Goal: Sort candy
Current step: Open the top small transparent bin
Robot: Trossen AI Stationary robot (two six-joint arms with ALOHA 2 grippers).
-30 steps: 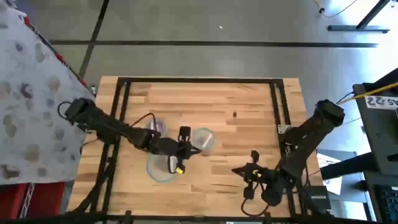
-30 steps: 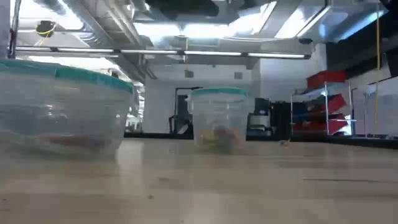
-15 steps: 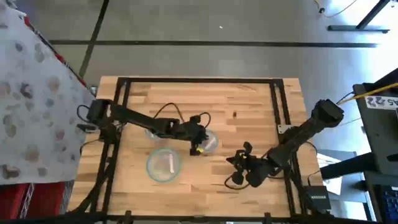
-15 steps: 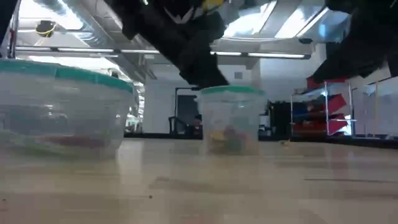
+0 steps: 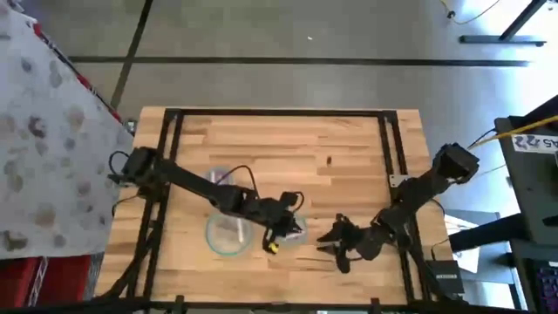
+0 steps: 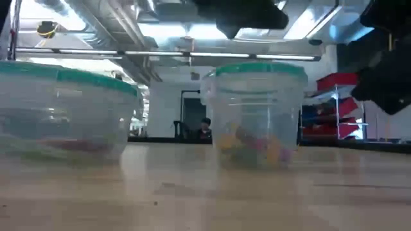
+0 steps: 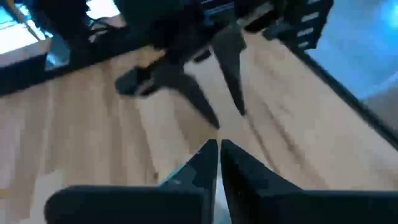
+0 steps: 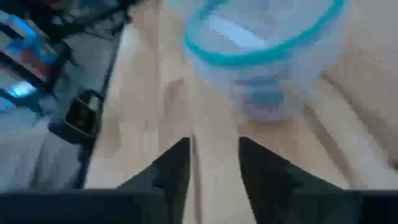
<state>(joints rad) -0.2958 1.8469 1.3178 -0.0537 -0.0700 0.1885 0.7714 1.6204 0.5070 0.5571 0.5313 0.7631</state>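
Note:
Three clear bowls with teal rims stand on the wooden table. The small bowl [image 5: 293,229] [image 6: 255,115] holds yellow and pink candy [image 6: 253,144]. The large near bowl [image 5: 228,234] [image 6: 61,109] holds reddish candy [image 6: 70,145]. My left gripper [image 5: 277,234] [image 7: 218,149] is shut and is above the small bowl. My right gripper [image 5: 335,249] [image 8: 214,163] is open with nothing between its fingers. It is to the right of the small bowl and points at it [image 8: 267,62]. My left gripper's shut fingers stand just over the small bowl's teal rim [image 7: 179,178], slanting down from the table's left. They do not touch the rim: there is a clear gap between.
A third bowl [image 5: 218,179] sits farther back, partly under my left arm. A black metal frame [image 5: 279,113] runs around the tabletop. Bare wood lies at the far right [image 5: 349,157]. In the room behind, shelves and a distant person [image 6: 205,128] show.
My left gripper has gone from over the large near bowl to the small bowl, then toward the table's near edge. The small bowl has slid with it toward the near edge, staying upright. My right gripper has come down at the near right.

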